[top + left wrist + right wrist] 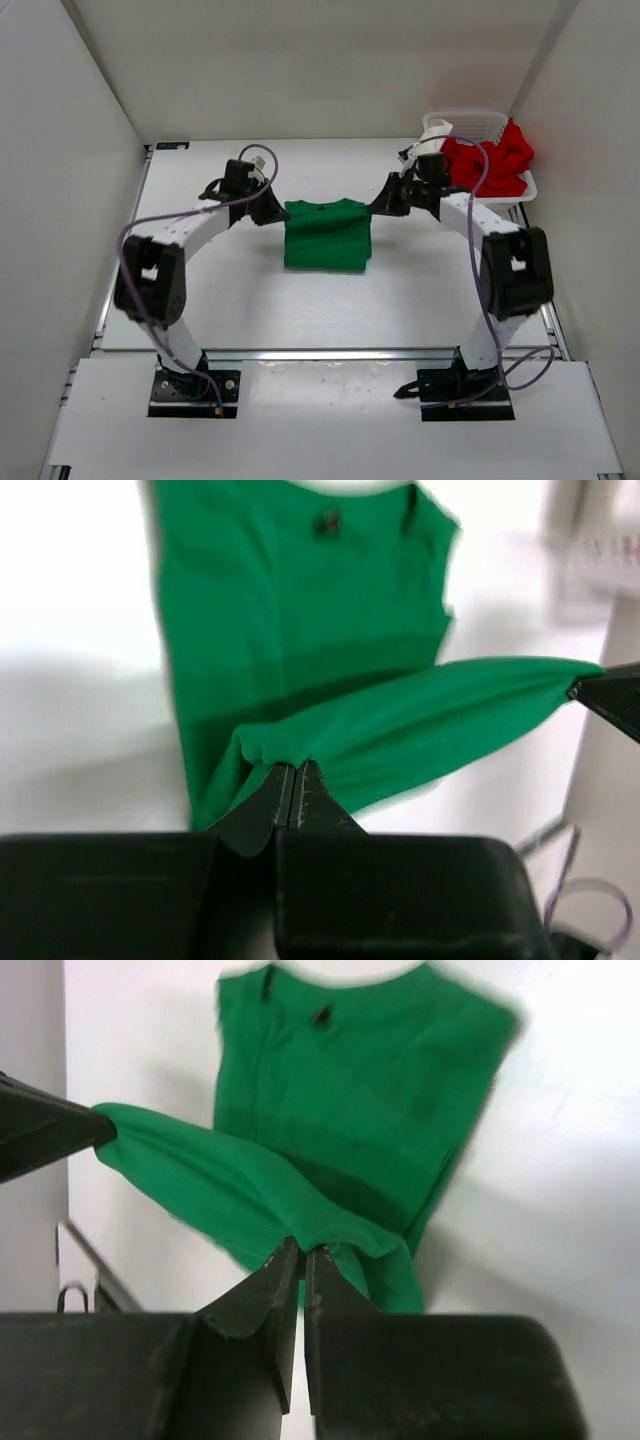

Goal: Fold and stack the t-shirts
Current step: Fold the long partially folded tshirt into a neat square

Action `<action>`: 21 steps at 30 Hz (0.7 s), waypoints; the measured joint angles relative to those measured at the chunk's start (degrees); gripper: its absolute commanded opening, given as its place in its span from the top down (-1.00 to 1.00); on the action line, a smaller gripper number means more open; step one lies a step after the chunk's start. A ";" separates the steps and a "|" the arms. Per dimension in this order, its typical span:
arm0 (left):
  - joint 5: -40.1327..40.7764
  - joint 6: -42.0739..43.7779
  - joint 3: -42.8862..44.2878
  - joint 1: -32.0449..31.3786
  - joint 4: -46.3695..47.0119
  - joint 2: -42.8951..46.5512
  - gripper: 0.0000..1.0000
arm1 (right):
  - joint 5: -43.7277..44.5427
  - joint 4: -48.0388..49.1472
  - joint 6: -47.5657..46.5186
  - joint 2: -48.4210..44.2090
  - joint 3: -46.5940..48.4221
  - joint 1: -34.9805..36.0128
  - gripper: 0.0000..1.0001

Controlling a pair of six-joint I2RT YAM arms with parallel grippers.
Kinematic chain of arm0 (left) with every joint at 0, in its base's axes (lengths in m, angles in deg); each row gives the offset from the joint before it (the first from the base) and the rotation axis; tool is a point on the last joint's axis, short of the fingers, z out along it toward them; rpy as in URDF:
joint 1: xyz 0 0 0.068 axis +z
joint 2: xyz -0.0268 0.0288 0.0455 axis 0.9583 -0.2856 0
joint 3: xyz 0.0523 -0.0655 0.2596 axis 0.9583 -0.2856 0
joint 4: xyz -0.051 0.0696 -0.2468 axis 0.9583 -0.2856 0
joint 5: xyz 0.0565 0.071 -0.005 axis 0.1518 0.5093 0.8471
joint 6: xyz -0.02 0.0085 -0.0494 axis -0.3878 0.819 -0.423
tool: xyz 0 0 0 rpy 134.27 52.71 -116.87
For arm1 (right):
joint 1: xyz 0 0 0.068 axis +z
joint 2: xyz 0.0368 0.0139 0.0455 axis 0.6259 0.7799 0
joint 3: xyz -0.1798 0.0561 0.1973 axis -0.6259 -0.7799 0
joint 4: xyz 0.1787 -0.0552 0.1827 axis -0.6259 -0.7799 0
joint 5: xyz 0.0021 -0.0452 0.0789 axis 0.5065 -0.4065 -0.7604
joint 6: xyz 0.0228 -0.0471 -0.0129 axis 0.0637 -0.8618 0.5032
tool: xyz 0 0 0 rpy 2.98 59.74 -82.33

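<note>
A bright green t-shirt (326,238) lies partly folded in the middle of the table, its collar towards the back. My left gripper (280,212) is shut on the shirt's left edge, and my right gripper (375,207) is shut on its right edge. In the left wrist view the fingers (294,768) pinch a lifted fold of green cloth (420,720) that stretches across to the other gripper's tip (605,695). The right wrist view shows the same band (210,1175) pinched at its own jaws (303,1252). A red t-shirt (490,160) sits bunched in the basket.
A white mesh basket (470,122) stands at the back right corner, close behind the right arm. White walls enclose the table on the left, back and right. A metal rail (330,352) runs along the table's near edge by the arm bases.
</note>
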 measured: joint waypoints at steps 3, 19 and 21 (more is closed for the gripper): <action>0.44 -0.11 9.57 0.94 0.22 -11.69 1.00 | -0.63 -1.01 -0.70 11.63 10.45 -1.60 0.99; -2.34 -11.78 23.80 8.37 9.44 -30.05 0.14 | -4.57 -12.09 -1.27 41.44 46.80 -4.33 -0.16; -1.90 -12.02 22.84 9.22 11.02 -28.92 0.15 | -3.13 -12.41 -1.79 40.61 46.77 -4.52 -0.16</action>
